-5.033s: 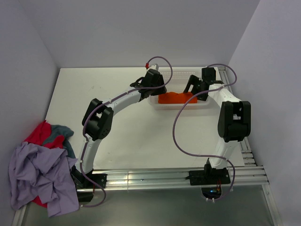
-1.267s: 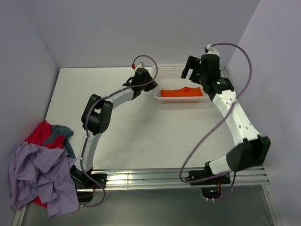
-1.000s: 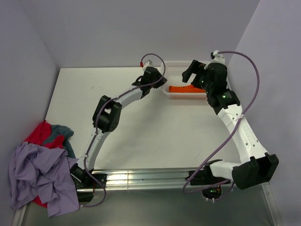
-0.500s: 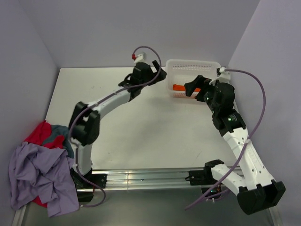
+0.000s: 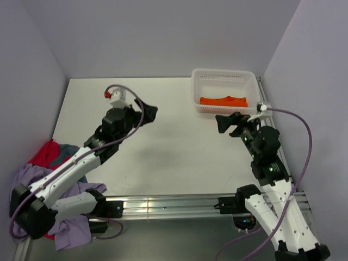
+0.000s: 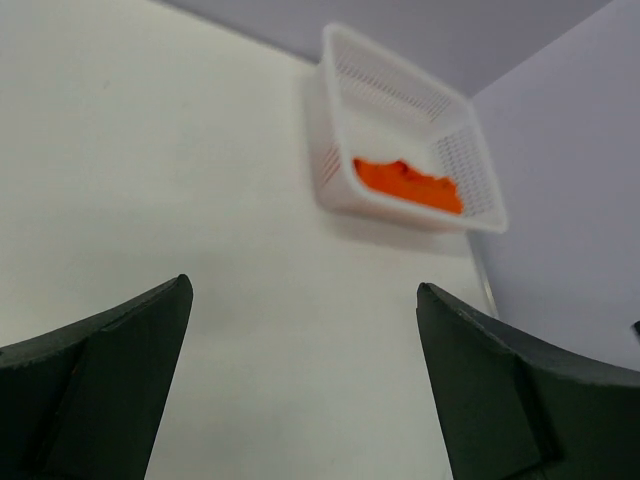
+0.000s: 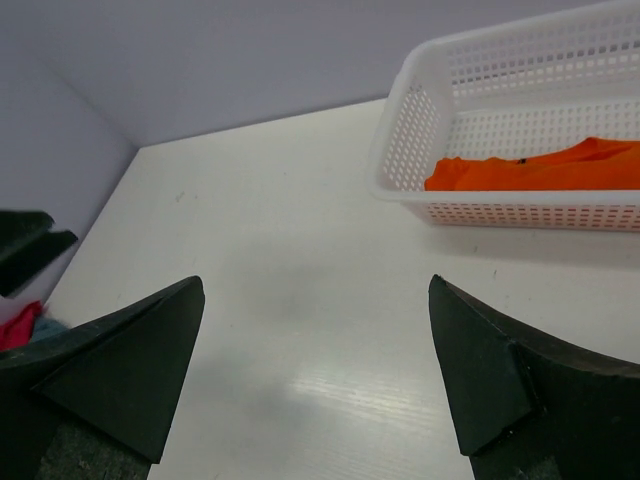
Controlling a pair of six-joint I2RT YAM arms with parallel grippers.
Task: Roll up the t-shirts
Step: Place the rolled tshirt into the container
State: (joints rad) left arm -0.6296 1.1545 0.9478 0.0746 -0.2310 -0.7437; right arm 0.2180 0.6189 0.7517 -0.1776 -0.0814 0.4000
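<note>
Left fingers (image 6: 100, 380) and right fingers (image 7: 110, 370) spread wide, empty; we judge the crumpled lavender fabric t-shirt (image 5: 20, 178) limp, best pinched at an edge.

No text, label, brand, number or sign can be read in any of the three views. The white basket (image 5: 223, 72), the orange t-shirt (image 5: 223, 101) lying in it and the heap of other t-shirts (image 5: 38, 196) show only plain colour (any small mark there is too little to make out).
</note>
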